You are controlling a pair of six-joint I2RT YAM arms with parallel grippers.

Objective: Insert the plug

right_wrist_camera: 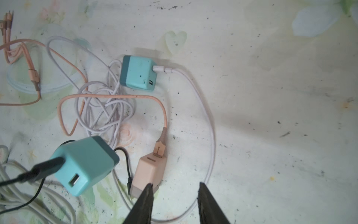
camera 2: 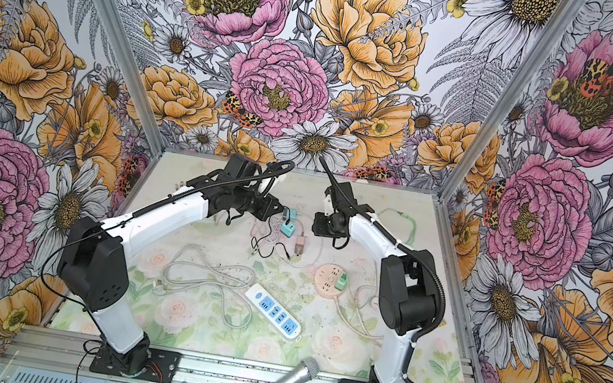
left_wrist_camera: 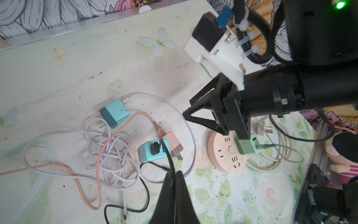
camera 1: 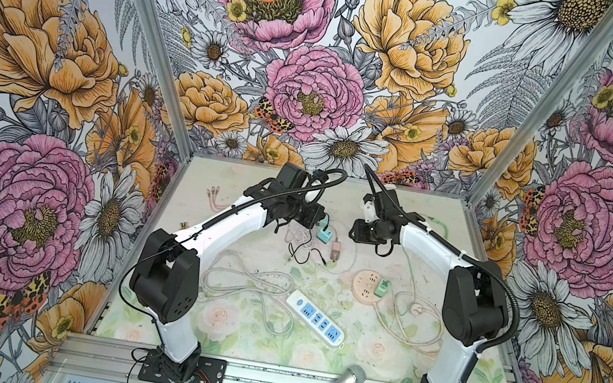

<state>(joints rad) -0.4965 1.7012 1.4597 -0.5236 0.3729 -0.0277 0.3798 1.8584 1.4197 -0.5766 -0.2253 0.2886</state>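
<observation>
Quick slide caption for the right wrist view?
Right gripper, jaws open, beside the pink charger; a teal charger with black cable plugged in alongside.

Left arm (camera 1: 221, 224): stretched far, toward centre; left gripper (left_wrist_camera: 173, 174) jaws pinched together on black cable (left_wrist_camera: 167, 156). Right arm (camera 1: 432, 249): stretched far, bent inward; right gripper (right_wrist_camera: 175, 191) jaws apart, empty.

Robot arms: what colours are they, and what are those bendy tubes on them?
The left arm and right arm have smooth white shells with chunky black joints. A black ribbed hose runs along each, fastened with white zip ties. The left gripper and right gripper have black pointed fingers; from the side, the right one's are hollow triangle frames.
</observation>
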